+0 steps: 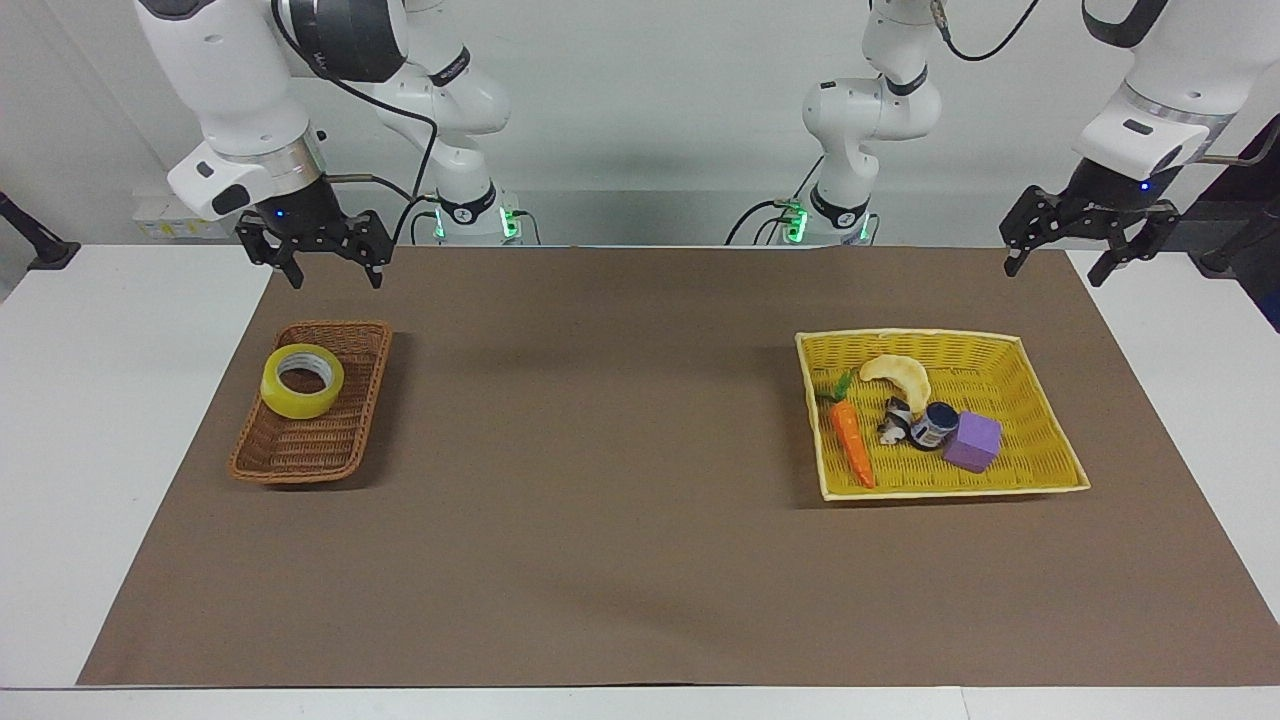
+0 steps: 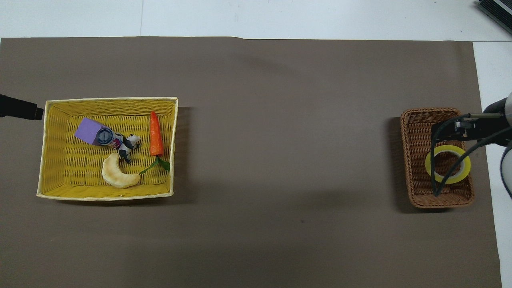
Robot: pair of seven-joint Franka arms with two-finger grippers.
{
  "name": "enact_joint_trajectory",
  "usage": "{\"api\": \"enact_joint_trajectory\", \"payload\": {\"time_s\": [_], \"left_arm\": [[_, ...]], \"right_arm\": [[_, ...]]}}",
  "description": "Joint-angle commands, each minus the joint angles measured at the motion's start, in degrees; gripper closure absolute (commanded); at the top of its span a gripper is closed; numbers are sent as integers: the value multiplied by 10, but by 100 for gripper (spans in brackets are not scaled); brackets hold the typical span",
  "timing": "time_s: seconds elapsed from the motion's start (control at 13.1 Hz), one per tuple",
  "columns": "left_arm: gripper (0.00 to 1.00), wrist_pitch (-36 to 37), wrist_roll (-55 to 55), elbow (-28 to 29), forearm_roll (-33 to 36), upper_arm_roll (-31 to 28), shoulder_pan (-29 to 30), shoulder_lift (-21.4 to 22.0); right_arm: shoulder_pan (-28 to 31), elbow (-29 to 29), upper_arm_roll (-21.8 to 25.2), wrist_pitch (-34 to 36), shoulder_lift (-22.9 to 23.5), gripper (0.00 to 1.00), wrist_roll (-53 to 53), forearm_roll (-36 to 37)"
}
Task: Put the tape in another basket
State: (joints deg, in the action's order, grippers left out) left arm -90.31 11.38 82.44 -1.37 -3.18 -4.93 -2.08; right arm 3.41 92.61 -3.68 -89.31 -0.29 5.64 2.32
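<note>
The yellow tape point(image 1: 302, 380) lies flat in the small dark brown wicker basket point(image 1: 300, 455), in the part of it nearer to the robots. It also shows in the overhead view point(image 2: 448, 164), in the brown basket point(image 2: 416, 136), with the right arm's cable crossing over it. My right gripper point(image 1: 335, 272) is open and empty. It hangs above the mat's edge at the robots' side of that basket, apart from the tape. My left gripper point(image 1: 1058, 266) is open and empty, raised over the mat's corner at the left arm's end, where it waits.
A larger flat yellow basket point(image 1: 1040, 482) stands toward the left arm's end. It holds a purple cube point(image 1: 973, 441), a carrot point(image 1: 852, 445), a crescent bread point(image 1: 897, 374), a small jar point(image 1: 935, 424) and a toy animal. The brown mat point(image 1: 620, 450) lies between the baskets.
</note>
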Motion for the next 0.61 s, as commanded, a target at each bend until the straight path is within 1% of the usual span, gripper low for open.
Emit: {"api": "enact_joint_trajectory", "payload": {"time_s": [0.0, 0.08, 0.23, 0.54], "left_arm": [[0, 8, -3, -2, 8, 5, 5, 6], [0, 8, -3, -2, 8, 5, 5, 6], [0, 8, -3, -2, 8, 5, 5, 5], [0, 8, -3, -2, 8, 5, 5, 6]], "right_arm": [[6, 1, 0, 4, -4, 0, 13, -17], [6, 1, 0, 2, -4, 0, 13, -18], [7, 1, 2, -2, -4, 0, 12, -57], [8, 0, 3, -2, -1, 0, 8, -51]]}}
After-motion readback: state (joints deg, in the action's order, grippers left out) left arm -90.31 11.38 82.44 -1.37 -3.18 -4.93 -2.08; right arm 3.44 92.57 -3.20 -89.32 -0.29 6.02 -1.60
